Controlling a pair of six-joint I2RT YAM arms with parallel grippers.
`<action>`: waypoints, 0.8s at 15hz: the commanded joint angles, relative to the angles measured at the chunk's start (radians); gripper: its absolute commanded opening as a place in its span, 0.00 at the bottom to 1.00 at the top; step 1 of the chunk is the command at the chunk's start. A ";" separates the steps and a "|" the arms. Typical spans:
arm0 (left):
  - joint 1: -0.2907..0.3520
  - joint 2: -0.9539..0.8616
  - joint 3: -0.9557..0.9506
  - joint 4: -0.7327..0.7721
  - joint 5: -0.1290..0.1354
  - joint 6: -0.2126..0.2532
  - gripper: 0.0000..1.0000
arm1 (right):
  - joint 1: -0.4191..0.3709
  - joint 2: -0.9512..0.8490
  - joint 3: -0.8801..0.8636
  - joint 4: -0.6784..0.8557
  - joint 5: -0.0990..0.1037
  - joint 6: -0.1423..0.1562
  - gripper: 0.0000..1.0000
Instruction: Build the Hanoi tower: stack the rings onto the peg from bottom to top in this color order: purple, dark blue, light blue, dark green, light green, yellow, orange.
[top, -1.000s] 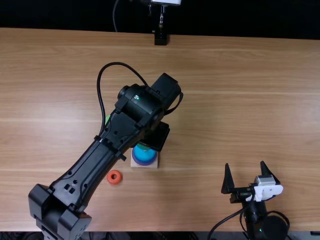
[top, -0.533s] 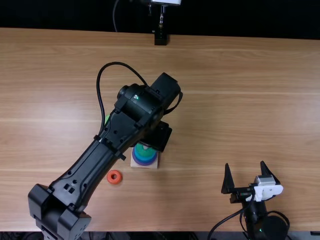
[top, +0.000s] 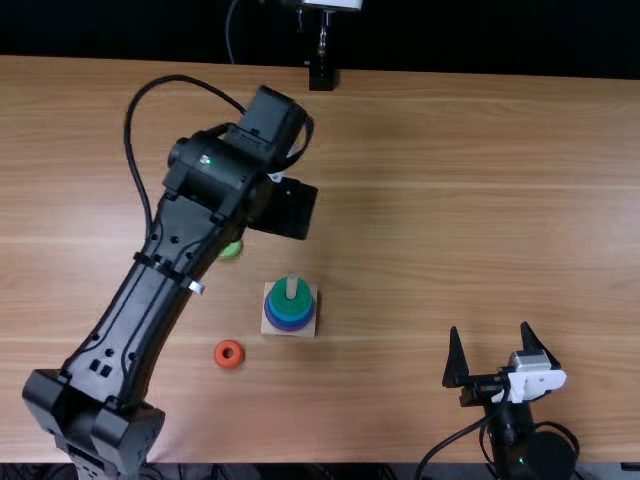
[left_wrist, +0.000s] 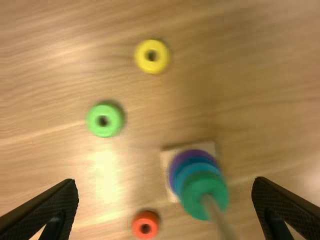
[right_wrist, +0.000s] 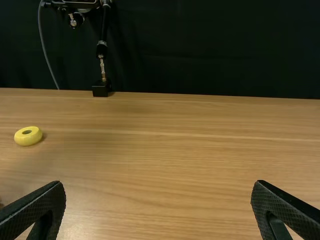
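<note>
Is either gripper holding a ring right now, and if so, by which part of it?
Neither: the left gripper and right gripper are both open and empty.

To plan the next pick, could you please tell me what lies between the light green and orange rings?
Just bare wooden table, seen in the left wrist view between the light green ring and the orange ring.

No readable text, no legible labels or brands, no numbers or signs made out
</note>
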 joint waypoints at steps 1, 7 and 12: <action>0.028 0.017 0.013 0.000 -0.096 0.101 1.00 | -0.014 -0.013 -0.009 0.005 0.000 0.002 1.00; 0.100 0.073 -0.200 0.236 -0.019 0.298 1.00 | -0.014 -0.013 -0.009 0.005 0.000 0.002 1.00; 0.169 0.063 -0.567 0.595 0.040 0.296 1.00 | -0.014 -0.013 -0.009 0.005 0.000 0.002 1.00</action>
